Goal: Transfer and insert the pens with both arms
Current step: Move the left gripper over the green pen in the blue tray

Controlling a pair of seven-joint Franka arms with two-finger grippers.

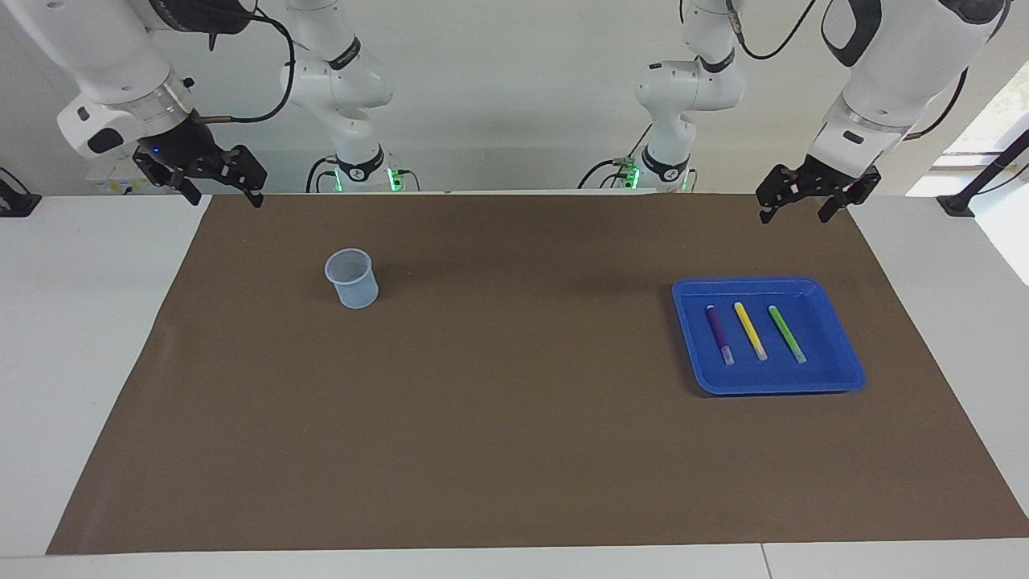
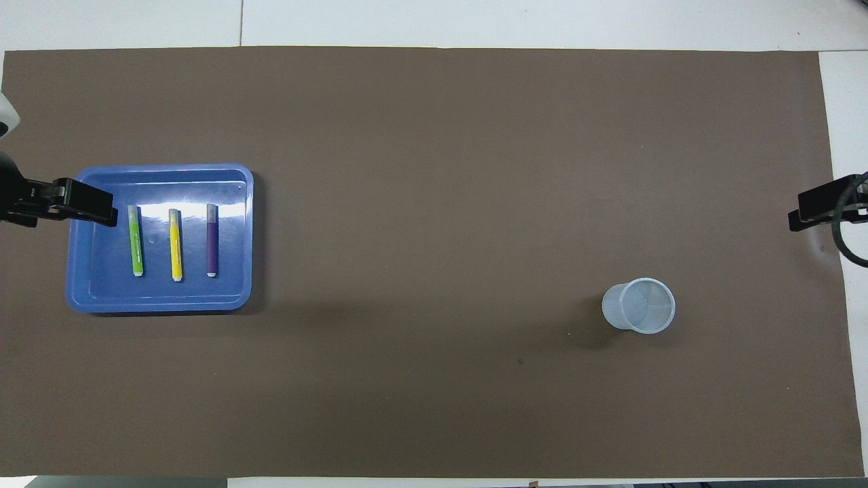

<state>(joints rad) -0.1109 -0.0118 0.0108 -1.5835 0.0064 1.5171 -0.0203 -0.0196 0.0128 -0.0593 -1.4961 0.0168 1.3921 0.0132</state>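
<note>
Both grippers hang in the air at the mat's (image 1: 514, 450) two ends, about midway between its near and far edges. The left gripper (image 1: 796, 207) is over the middle of the left arm's end, fingers spread with a clear gap and nothing held; the right gripper (image 1: 227, 193) is over the middle of the right arm's end, fingers likewise parted and empty.

Nearest the robots comes the cup (image 1: 352, 278) — clear plastic, upright, mouth open — standing toward the right arm's end, with bare mat all round it and well in from every edge.

A little farther from the robots than the cup lies the tray (image 1: 844, 354), blue and shallow, toward the left arm's end. Its end rim sits close to the mat's edge there.

In the tray lie three pens side by side, apart from one another and clear of the rim: the green pen (image 1: 786, 333) closest to the left arm's end, the yellow pen (image 1: 749, 330) in the middle, the purple pen (image 1: 718, 333) on the cup's side. Their pale cap ends point away from the robots.

Between tray and cup runs a broad stretch of bare mat — as does the strip farthest from the robots.
</note>
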